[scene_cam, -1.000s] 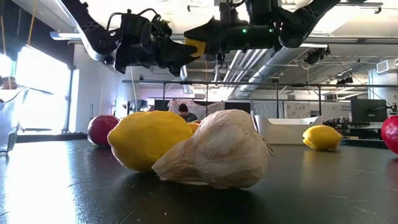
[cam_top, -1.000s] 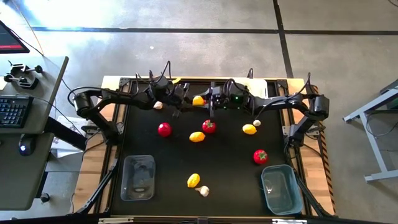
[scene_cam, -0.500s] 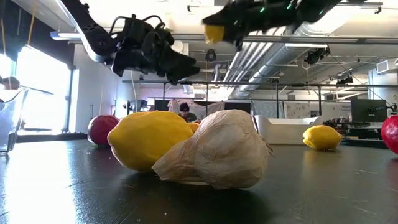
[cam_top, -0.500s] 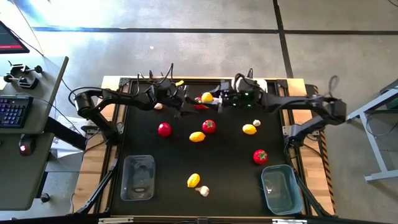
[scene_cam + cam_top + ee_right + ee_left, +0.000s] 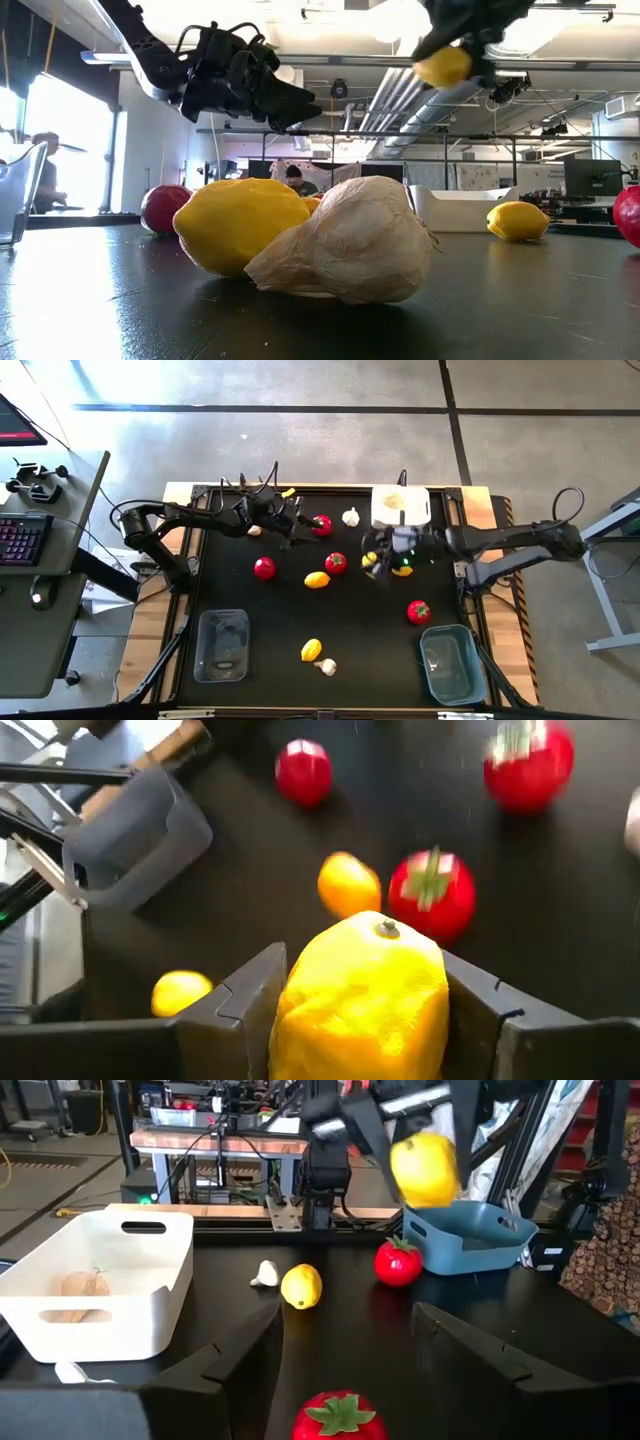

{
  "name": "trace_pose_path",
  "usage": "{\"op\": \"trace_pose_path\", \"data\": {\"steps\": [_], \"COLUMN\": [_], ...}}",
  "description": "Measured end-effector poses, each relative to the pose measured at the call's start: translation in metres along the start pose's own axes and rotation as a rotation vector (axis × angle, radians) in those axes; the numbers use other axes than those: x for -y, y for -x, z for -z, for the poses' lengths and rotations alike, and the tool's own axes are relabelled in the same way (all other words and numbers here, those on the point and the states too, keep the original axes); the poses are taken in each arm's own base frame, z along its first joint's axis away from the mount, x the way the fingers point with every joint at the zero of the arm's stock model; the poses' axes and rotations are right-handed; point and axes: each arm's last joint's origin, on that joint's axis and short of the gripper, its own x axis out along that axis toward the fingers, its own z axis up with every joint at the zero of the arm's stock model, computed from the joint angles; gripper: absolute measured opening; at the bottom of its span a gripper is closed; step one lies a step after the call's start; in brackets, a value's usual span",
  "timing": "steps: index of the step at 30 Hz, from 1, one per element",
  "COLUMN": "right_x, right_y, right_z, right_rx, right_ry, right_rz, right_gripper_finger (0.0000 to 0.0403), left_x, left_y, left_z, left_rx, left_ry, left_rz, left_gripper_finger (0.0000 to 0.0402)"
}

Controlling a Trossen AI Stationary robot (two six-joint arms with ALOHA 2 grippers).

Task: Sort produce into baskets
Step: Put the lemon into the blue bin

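The right gripper [image 5: 383,563] is clamped on a yellow lemon [image 5: 362,1000], which sits between its two fingers [image 5: 248,990] and is carried clear above the black table [image 5: 360,630]. In the high view this gripper is just in front of the white basket [image 5: 401,506], which stands at the table's far edge and holds a pale bulb [image 5: 78,1285].

The left gripper [image 5: 296,523] hangs well to the left of the white basket, raised off the table with its fingers [image 5: 240,1350] spread and nothing between them. A red tomato [image 5: 321,524] lies just beside it, toward the white basket, and a white garlic bulb [image 5: 350,517] lies between that tomato and the white basket.

The blue-grey basket [image 5: 446,663] stands at the near edge, in front of the white basket. The clear basket [image 5: 221,644] stands at the near edge, far to the left of it
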Motion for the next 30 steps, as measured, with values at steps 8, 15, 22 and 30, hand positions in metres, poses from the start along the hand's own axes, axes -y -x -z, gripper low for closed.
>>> {"op": "trace_pose_path", "data": {"steps": [8,15,22,30], "right_x": [-0.018,-0.042,-0.054,-0.059], "right_y": [0.010,0.023,0.040,0.057], "right_z": [0.049,0.083,0.114,0.144], "right_rx": [-0.266,-0.430,-0.601,-0.691], "right_ry": [-0.283,-0.526,-0.712,-0.764], "right_rz": [0.095,0.088,0.180,0.312], "right_gripper_finger": [0.0181,0.0181,0.0181,0.0181], "left_x": [0.000,-0.001,-0.003,-0.003], "left_y": [0.000,0.000,0.000,0.000], "left_z": [0.000,-0.001,-0.001,-0.001], "left_rx": [0.001,0.005,-0.003,-0.004], "left_ry": [-0.008,-0.077,-0.100,-0.126], "left_rz": [-0.001,-0.018,-0.098,-0.102], "left_gripper_finger": [0.0209,0.0209,0.0209,0.0209]}}
